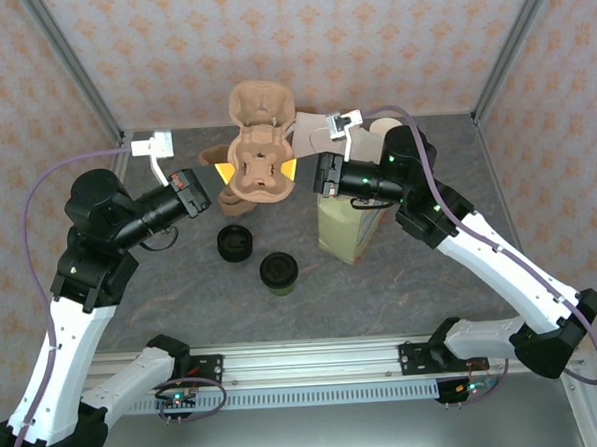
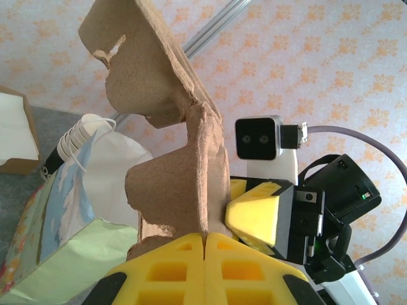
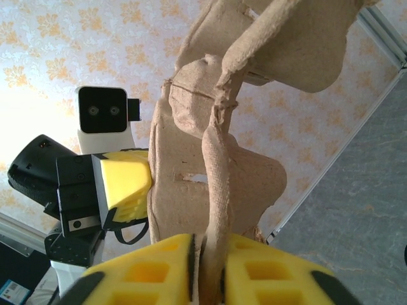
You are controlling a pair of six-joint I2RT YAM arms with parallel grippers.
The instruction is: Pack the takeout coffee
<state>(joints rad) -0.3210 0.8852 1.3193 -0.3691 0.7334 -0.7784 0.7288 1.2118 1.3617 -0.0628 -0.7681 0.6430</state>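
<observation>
I have the 2 grippers on the cardboard cup carrier near the table's far edge: left gripper clamped on 1 edge, right gripper pinching the opposite edge. The takeout coffee stands mid-table, left of the paper bag.

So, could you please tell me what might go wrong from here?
Both arms pinch the pulp cup carrier by thin edges, with the left fingers and right fingers; pulling apart could tear it. Lowered carelessly, it could tip the takeout coffee standing nearby.
</observation>
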